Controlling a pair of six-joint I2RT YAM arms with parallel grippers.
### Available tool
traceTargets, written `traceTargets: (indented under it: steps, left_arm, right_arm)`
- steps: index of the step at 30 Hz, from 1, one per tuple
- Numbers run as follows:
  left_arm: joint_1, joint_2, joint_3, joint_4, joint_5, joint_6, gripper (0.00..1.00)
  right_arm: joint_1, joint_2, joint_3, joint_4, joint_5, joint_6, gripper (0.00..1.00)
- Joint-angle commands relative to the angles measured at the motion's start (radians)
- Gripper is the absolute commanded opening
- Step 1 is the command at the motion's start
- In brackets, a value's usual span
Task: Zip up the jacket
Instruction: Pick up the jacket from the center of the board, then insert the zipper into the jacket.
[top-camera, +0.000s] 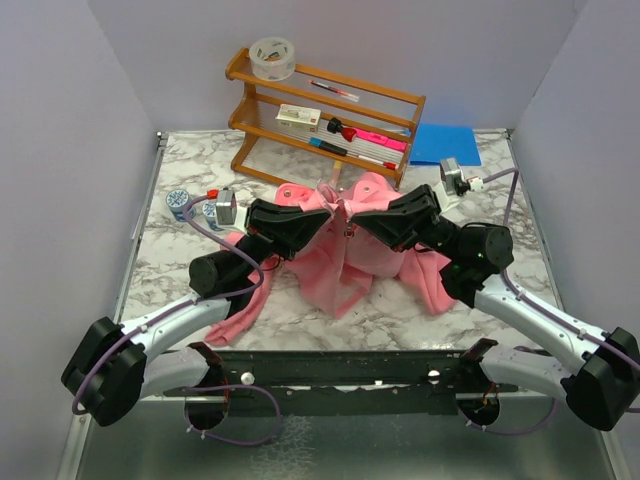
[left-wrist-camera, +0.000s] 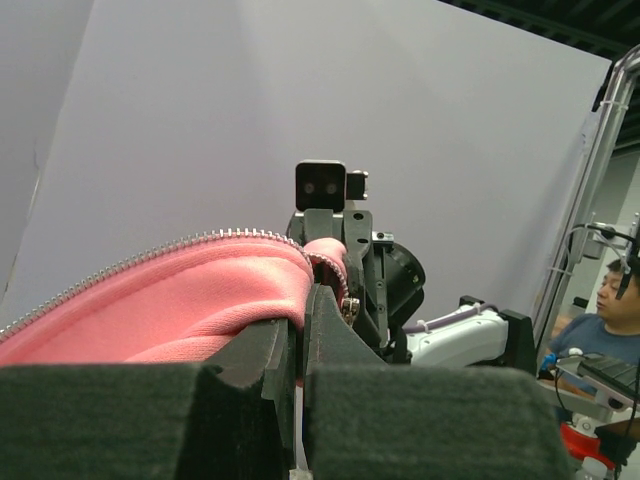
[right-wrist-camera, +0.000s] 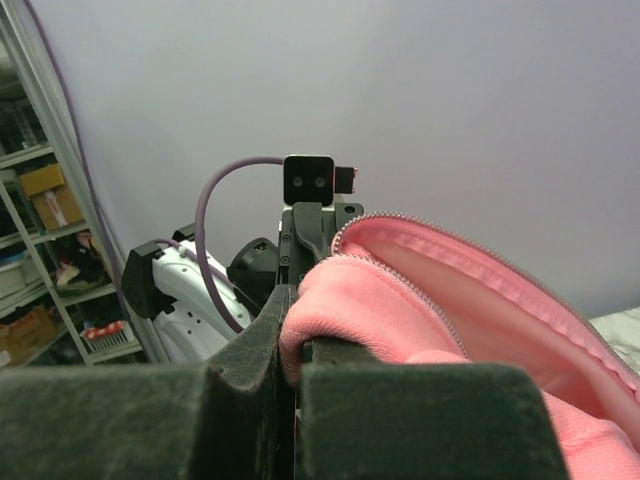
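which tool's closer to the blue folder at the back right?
Right. The right tool, shut on the jacket, sits front-left of the blue folder; the left tool grips the jacket beside it, farther left.

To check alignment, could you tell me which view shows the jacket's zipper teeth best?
Left wrist view: the zipper teeth run sharply along the jacket edge. Right wrist shows another row; top view, too small to tell.

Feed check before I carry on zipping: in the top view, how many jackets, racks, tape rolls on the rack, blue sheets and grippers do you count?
jacket: 1
rack: 1
tape roll on the rack: 1
blue sheet: 1
grippers: 2, the left gripper and the right gripper, each shut on the jacket
Total: 6
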Motion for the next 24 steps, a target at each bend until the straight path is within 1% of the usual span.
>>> traceTargets:
  steps: [1, 12, 24]
  left_arm:
    - [-0.019, -0.019, 0.044, 0.298, 0.044, -0.016, 0.0]
    - [-0.036, -0.015, 0.051, 0.298, 0.035, -0.013, 0.0]
    - [-0.046, -0.021, 0.048, 0.298, 0.037, -0.009, 0.0]
  right_arm:
    - [0.005, 0.015, 0.05, 0.11, -0.062, 0.036, 0.0]
    - [0.005, 0.041, 0.056, 0.082, -0.045, 0.035, 0.0]
    - [0.006, 0.055, 0.059, 0.099, -0.043, 0.057, 0.0]
